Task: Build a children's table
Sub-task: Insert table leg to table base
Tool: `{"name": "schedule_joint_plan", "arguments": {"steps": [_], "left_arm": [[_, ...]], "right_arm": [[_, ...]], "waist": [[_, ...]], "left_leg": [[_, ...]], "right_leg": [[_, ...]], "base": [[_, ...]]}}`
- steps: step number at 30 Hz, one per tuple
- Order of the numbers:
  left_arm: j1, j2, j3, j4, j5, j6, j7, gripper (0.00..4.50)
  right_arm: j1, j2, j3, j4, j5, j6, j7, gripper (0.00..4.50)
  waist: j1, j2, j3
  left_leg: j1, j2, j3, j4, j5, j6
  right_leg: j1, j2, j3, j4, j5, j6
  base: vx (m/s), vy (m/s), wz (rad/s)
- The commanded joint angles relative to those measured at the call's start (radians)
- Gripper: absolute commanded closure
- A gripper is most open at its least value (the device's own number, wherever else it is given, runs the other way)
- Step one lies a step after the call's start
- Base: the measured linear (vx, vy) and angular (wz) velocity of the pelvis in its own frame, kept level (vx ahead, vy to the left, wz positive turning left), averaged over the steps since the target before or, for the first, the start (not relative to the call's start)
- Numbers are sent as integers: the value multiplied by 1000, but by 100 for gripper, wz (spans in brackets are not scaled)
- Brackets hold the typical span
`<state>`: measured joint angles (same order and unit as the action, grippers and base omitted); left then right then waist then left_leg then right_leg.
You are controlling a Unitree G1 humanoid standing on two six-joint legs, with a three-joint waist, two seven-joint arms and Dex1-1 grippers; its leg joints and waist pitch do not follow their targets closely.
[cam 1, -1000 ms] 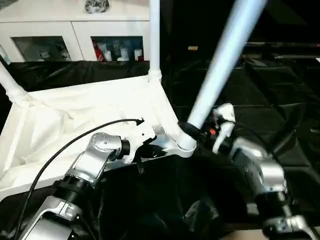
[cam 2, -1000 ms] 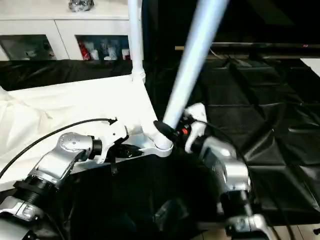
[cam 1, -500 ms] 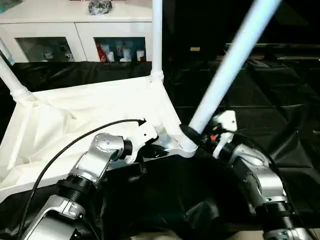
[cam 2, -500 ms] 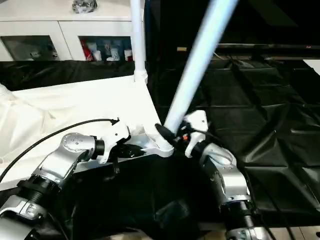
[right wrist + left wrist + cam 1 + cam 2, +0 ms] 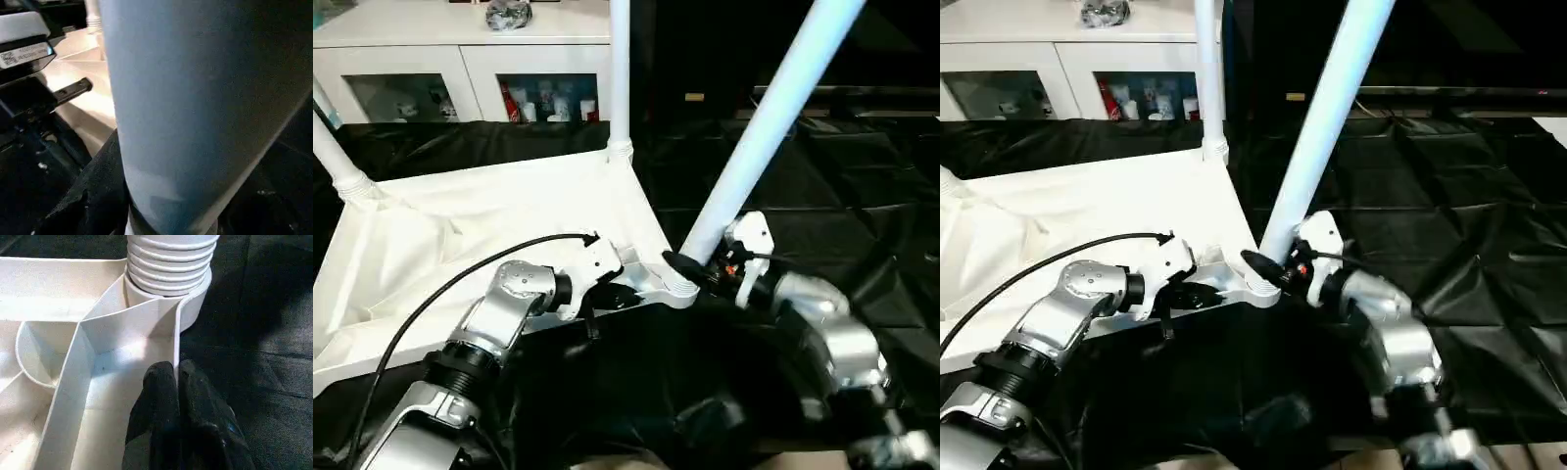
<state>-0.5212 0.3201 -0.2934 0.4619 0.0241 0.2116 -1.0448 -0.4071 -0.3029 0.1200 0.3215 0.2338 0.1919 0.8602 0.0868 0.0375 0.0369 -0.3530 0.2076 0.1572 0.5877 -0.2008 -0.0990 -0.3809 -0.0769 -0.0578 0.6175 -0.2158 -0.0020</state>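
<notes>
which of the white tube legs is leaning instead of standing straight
The near-corner white tube leg, gripped by the right gripper, leans rightward; the far-corner leg stands upright.

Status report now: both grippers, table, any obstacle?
Left gripper shut on table top rim. Right gripper clamps the leaning leg at near corner socket. No obstacle seen.

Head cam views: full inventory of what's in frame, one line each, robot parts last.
table top: 1, white, upside down on the black sheet
tube legs: 3 in view, white; one tilted in the near corner socket, one upright at the far corner, one at the far left corner
black sheet: 1, covers the work surface
cabinet: 1, white, glass doors, behind the table
left hand: shut on the table top's near rim, beside the socket
right hand: black fingers around the base of the tilted leg
</notes>
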Motion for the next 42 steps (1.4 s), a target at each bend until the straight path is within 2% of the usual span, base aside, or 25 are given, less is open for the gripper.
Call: {"name": "schedule_joint_plan", "arguments": {"steps": [1,2,3,4,7,8,16,22,26,27,34,36,37,39,42], "left_arm": [[-17,9,-3,5,2,-13,5,450],[-18,10,-4,4,2,-13,3,450],[-19,12,-5,3,2,-14,-1,450],[-21,16,-8,1,2,-20,-11,450],[-27,27,-18,-8,2,-32,-40,450],[-27,30,-20,-13,1,-33,-47,450],[-28,38,-22,-29,-3,-36,-68,450],[-25,49,-26,-32,-13,-56,-99,450],[-23,54,-26,-43,-33,-59,-138,450],[-23,55,-26,-43,-32,-58,-138,450],[-39,45,-12,-28,-31,-46,-111,450],[-50,36,-2,-19,-29,-37,-86,450],[-57,29,6,-16,-25,-26,-65,450],[-65,22,13,-13,-21,-18,-43,450],[-92,-3,28,-10,-4,40,29,450]], "right_arm": [[17,5,91,76,-33,39,78,262],[11,4,93,80,-33,41,90,262],[4,2,98,85,-34,39,102,262],[-6,-2,107,93,-36,40,123,262],[-42,-11,125,138,-52,26,155,262],[-55,-10,127,160,-59,13,169,262],[-97,-2,128,202,-67,-5,202,262],[-91,-15,145,210,-72,-37,267,262],[-84,-21,147,202,-64,-44,307,262],[-83,-21,147,201,-64,-44,308,262],[-89,-8,131,228,-78,-71,282,262],[-93,4,121,248,-88,-83,245,262],[-103,18,109,278,-99,-82,196,262],[-115,34,95,312,-112,-86,138,262],[-148,89,50,396,-126,-86,-27,262]], "waist": [[-3,0,-56],[-4,-7,-57],[-5,-4,-56],[-5,-9,-56],[-3,-13,-57],[-4,-9,-57],[-6,-14,-56],[-5,-12,-58],[-3,-12,-56],[-2,-7,-56],[-3,-10,-56],[-4,-9,-55],[-5,-14,-53],[-10,-12,-48],[-17,-14,-45]], "left_leg": [[-4,13,5,-65,-123,45],[-4,14,4,-66,-112,49],[-4,15,5,-65,-108,53],[-5,14,5,-65,-105,55],[-4,15,7,-63,-89,67],[-5,16,6,-64,-90,66],[-2,17,7,-66,-113,57],[-2,17,8,-64,-99,72],[0,19,8,-66,-121,66],[1,19,7,-66,-122,64],[0,19,7,-68,-130,57],[0,19,6,-69,-138,53],[0,19,7,-71,-153,49],[1,17,7,-75,-188,30],[0,17,4,-81,-208,11]], "right_leg": [[51,-54,38,-63,-6,-249],[53,-54,37,-60,0,-252],[50,-54,38,-61,0,-254],[52,-54,38,-62,1,-254],[50,-55,38,-60,9,-258],[50,-56,37,-60,4,-261],[49,-56,38,-60,-6,-265],[49,-54,37,-57,32,-276],[48,-55,38,-59,2,-276],[47,-55,38,-59,1,-276],[48,-55,38,-60,-1,-278],[47,-55,38,-62,-15,-276],[47,-56,38,-65,-41,-273],[43,-58,39,-74,-133,-256],[42,-59,39,-80,-210,-230]], "base": [[0,0,0],[0,0,0],[0,0,0],[0,0,0],[0,0,0],[0,0,0],[0,0,0],[0,0,0],[0,0,0],[0,0,0],[0,0,0],[0,0,0],[0,0,0],[0,0,0],[0,0,0]]}}
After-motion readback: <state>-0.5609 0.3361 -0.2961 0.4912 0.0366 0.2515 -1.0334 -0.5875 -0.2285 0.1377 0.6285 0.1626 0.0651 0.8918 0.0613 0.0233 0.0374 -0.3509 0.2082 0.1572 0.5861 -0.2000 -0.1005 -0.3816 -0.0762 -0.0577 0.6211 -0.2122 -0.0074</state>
